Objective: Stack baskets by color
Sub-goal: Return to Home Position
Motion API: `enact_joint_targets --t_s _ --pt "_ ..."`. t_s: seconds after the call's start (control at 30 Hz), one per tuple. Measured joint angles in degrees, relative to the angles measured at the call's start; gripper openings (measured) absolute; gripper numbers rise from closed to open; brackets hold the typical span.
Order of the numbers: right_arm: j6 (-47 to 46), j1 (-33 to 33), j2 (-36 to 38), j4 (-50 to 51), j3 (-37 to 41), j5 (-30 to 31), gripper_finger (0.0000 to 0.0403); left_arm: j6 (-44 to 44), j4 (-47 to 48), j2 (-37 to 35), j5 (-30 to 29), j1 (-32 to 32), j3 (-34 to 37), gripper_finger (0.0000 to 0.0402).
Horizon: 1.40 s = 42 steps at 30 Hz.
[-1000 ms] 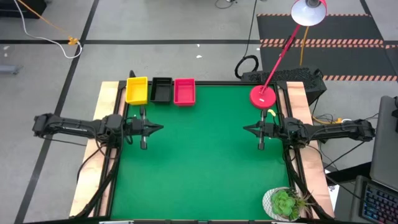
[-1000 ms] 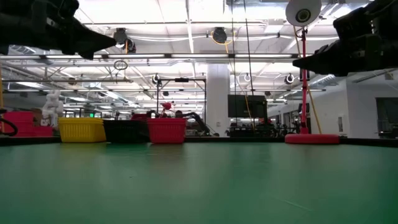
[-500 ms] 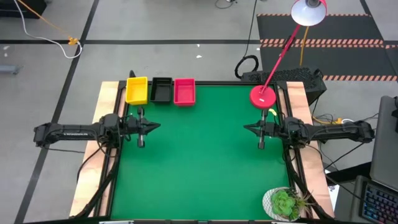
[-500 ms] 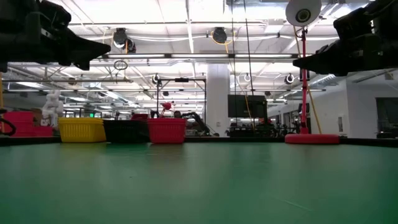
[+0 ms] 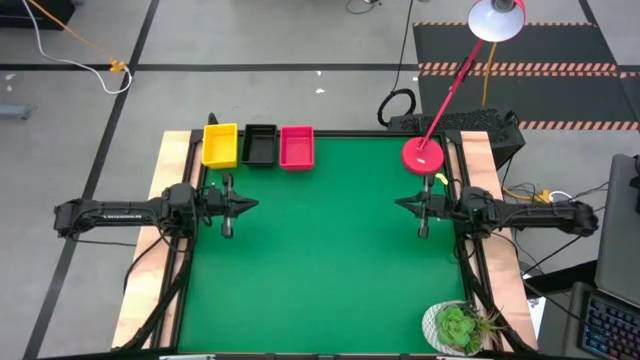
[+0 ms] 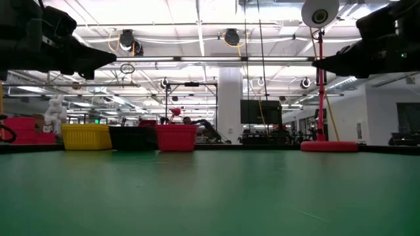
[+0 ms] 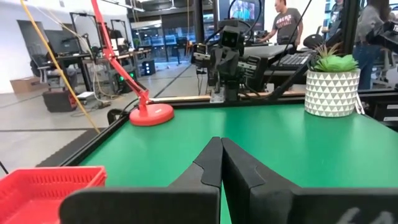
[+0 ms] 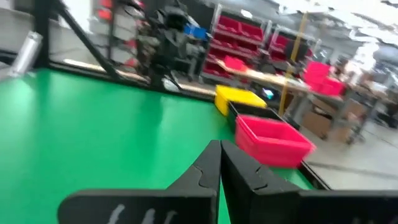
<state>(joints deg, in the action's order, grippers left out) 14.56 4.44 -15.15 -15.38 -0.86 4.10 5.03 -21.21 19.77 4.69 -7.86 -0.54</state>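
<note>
Table top (image 5: 320, 260): we see a smooth, matt green covering.
Red basket (image 5: 297, 146): plastic (slotted walls, slight sheen).
Side boards (image 5: 500, 290): bare wood.
Lamp base (image 5: 423, 155): glossy red.

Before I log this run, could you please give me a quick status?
Left hand shut, empty, left edge; right hand shut, empty, right edge. Yellow basket, black basket, red basket abreast, far-left corner. Nothing obstructing.

Grey concrete floor (image 5: 300, 40) with black tape lines and a yellow cable (image 5: 117, 67) on it. Black mat (image 5: 520, 50) with hazard-stripe edges behind the table. Green table top (image 5: 320, 250), wood side strips. Red desk lamp (image 5: 423, 155), white shade. Potted plant (image 7: 331, 87) in a white patterned pot at a table corner. Open hall beyond: bright ceiling strip lights (image 6: 197, 26), white column (image 6: 230, 98), dark screen (image 6: 260, 111), possibly a monitor. Red bin shelving (image 8: 249, 28). People (image 7: 289, 22) standing far back.
</note>
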Motion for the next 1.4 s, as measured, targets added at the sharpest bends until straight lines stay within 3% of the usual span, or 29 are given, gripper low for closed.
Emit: enact_joint_targets --t_s 0.2,0.53,0.67,1.3,1.4 --pt "0.13 -0.02 3.39 2.49 0.00 -7.25 0.0004 0.22 0.00 0.00 -0.02 0.00 0.00 0.0005" --pt "-2.00 -0.06 10.90 7.91 0.00 -7.46 0.0004 -1.09 -0.02 0.00 -0.02 0.00 -0.02 0.0004" --pt "-3.45 -0.04 14.96 12.43 0.01 -11.17 0.0004 -1.90 -0.02 0.00 -0.02 0.00 -0.02 0.0005" --pt "-2.06 -0.04 15.03 13.28 0.00 -11.21 0.0000 -2.13 -2.51 0.00 -0.11 0.02 -0.07 0.0006" --pt "-1.89 -0.04 15.01 13.58 0.02 -8.57 0.0000 -2.04 -2.49 0.02 0.56 0.13 -0.07 0.0003"
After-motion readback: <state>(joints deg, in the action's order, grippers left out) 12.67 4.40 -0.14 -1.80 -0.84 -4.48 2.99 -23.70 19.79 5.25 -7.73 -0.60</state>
